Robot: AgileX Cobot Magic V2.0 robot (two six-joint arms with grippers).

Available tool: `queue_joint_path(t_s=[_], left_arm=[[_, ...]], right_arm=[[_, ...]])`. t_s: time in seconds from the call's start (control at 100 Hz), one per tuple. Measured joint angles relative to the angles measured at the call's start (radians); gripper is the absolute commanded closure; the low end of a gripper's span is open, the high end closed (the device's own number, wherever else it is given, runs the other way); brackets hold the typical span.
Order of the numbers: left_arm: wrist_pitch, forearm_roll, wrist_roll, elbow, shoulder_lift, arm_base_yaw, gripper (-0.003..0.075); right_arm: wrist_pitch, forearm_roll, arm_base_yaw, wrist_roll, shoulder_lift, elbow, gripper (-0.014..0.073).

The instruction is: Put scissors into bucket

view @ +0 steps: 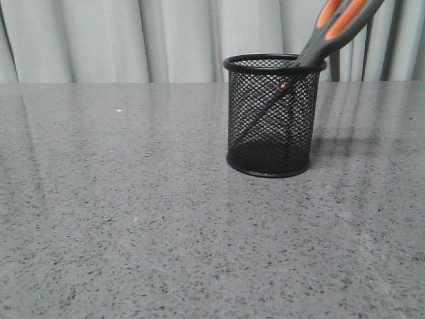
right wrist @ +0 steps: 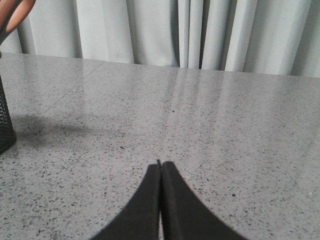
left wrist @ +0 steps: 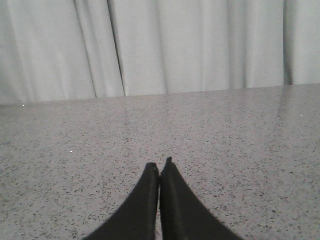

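black mesh bucket, grey-orange scissors

Looking at the front view, you lose the scissors at one o'clock, where the top edge cuts off their handle loops, and their blades show only dimly through the mesh of the bucket. In the right wrist view the nine o'clock edge leaves you just a sliver of the bucket and an orange-lined handle scrap.
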Motion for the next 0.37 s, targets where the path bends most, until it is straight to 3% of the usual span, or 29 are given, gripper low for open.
queue_joint_path(t_s=[0.37], left_arm=[[0.000, -0.002, 0.000, 0.000, 0.000, 0.000, 0.0741]], right_arm=[[0.004, -0.002, -0.002, 0.000, 0.000, 0.000, 0.0664]])
